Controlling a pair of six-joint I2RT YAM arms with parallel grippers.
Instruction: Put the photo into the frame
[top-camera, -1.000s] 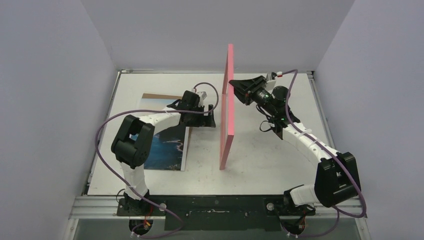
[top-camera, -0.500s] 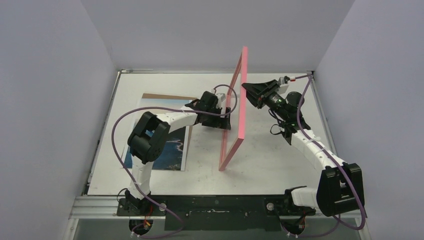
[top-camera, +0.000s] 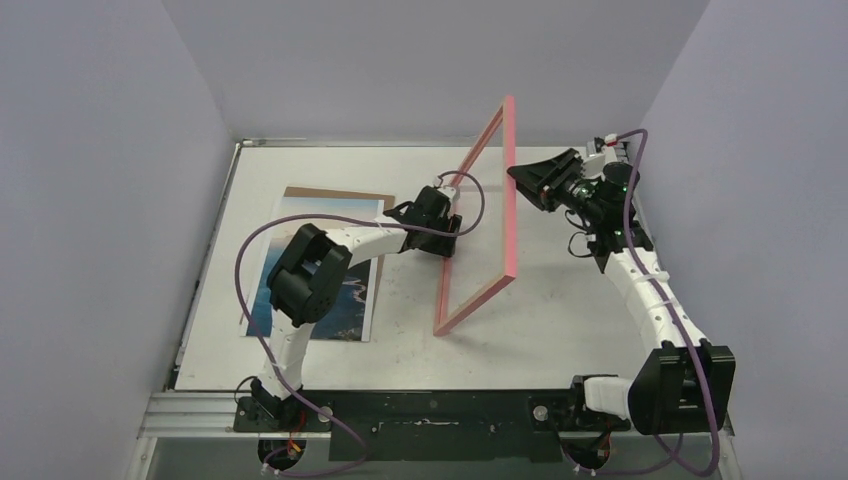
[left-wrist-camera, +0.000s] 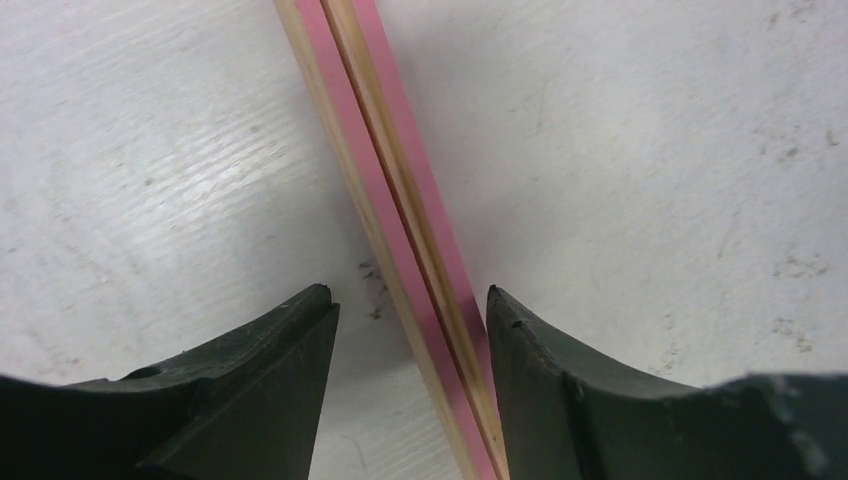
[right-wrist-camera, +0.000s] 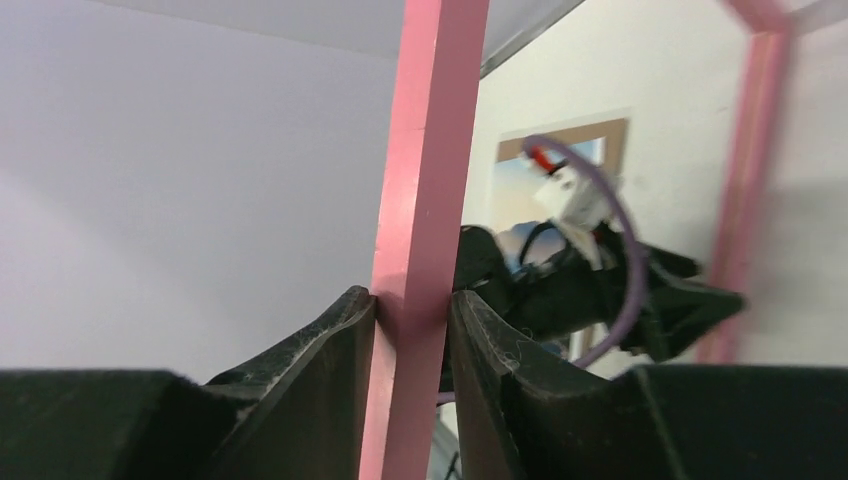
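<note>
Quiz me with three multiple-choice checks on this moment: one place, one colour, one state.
1. Where is the photo?
A) flat on the table, left of the frame
B) inside the frame
C) held in the air

2. What colour is the frame?
A) black
B) pink
C) white

3. How is the right gripper?
A) open, clear of everything
B) out of view
C) shut on a frame rail

Answers: 1 A, the print lies flat on the tabletop; 2 B, the rails are pink in every view; 3 C, its fingers pinch the rail in the right wrist view.
</note>
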